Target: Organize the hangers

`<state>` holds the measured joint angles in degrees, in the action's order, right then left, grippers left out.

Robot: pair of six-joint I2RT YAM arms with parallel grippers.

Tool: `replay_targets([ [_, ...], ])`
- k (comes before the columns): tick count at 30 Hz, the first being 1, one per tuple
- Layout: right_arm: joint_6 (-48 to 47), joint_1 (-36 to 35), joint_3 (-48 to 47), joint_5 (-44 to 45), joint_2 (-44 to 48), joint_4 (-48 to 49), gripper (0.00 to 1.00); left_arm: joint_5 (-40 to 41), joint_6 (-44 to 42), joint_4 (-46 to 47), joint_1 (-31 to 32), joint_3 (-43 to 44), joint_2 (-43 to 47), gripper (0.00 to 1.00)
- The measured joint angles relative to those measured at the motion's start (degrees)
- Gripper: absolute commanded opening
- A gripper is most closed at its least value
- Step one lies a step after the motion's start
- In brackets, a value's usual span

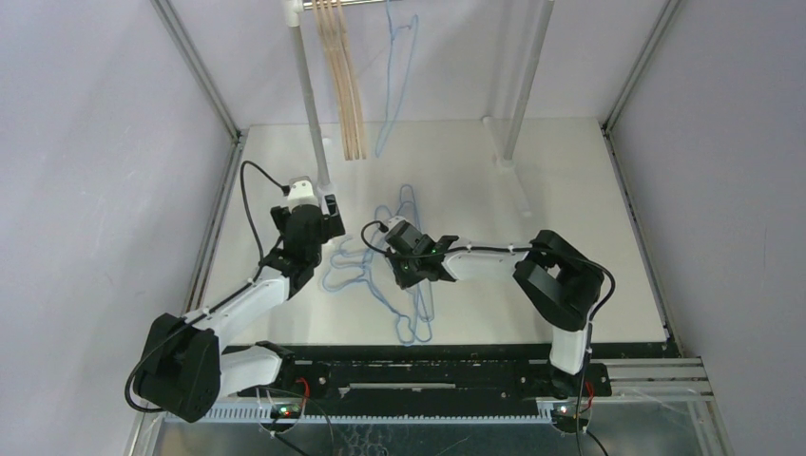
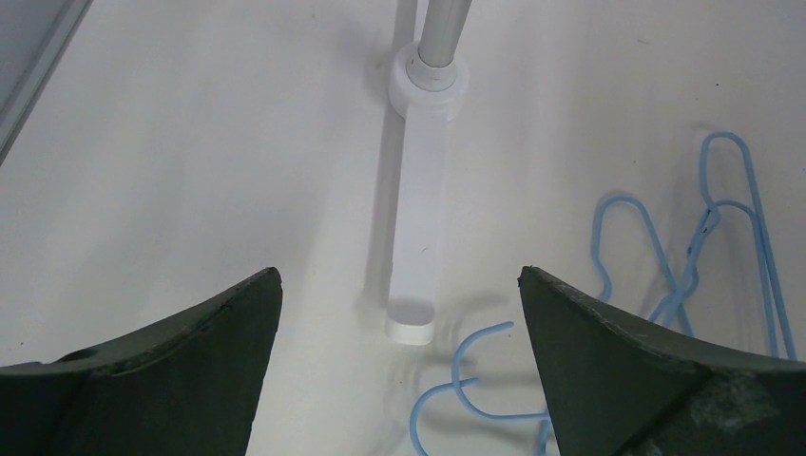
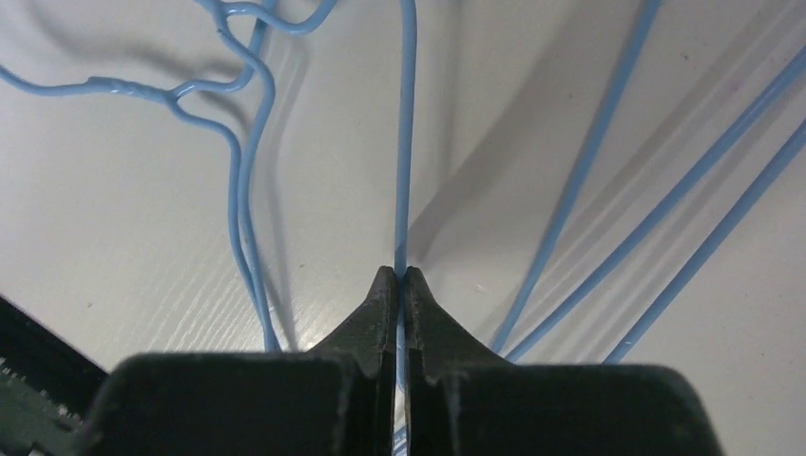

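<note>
White table [image 1: 532, 237] holds tangled blue hangers [image 3: 407, 142]; right end effector [image 3: 401, 275] pinches one.

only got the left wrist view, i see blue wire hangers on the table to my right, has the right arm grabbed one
Observer: Yes, the right end effector is shut on one thin wire of a blue wire hanger.
Operator: anything hung up
Observer: Wooden hangers hang together on the rail, with a lone blue hanger beside them.
Operator: where's my arm from above
Observer: The left end effector sits by the rack post, left of the tangled blue hangers.
</note>
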<state>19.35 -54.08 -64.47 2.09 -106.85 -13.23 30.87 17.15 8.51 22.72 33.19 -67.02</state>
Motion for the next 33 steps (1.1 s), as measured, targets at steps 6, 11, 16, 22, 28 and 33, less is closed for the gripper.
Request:
replay_targets([
  [6, -0.2, 2.5, 1.5, -3.5, 7.8, -2.0, 0.00, 0.0, 0.0, 0.0, 0.0, 0.0, 0.0, 1.00],
  [11, -0.2, 8.9, 2.3, -7.7, 20.9, -3.4, 0.00, -0.2, 0.0, 0.2, 0.0, 0.0, -0.2, 1.00],
  [16, -1.2, 15.4, 2.8, -8.7, 28.9, -5.3, 0.00, -0.2, 0.0, 0.2, 0.0, 0.0, -0.2, 1.00],
  [22, -1.6, 23.4, 8.3, -18.2, 32.4, -7.2, 0.00, -0.3, 0.4, 0.2, 0.0, 0.0, -0.2, 0.99],
  [28, 1.7, 32.0, 9.3, -30.1, 37.2, -2.9, 0.00, -0.6, 0.4, 0.2, 0.0, 0.0, -0.3, 0.99],
  [33, 8.2, 38.2, 9.2, -37.3, 40.0, 7.5, 0.00, -0.6, 0.4, 0.2, 0.0, 0.0, -0.3, 1.00],
])
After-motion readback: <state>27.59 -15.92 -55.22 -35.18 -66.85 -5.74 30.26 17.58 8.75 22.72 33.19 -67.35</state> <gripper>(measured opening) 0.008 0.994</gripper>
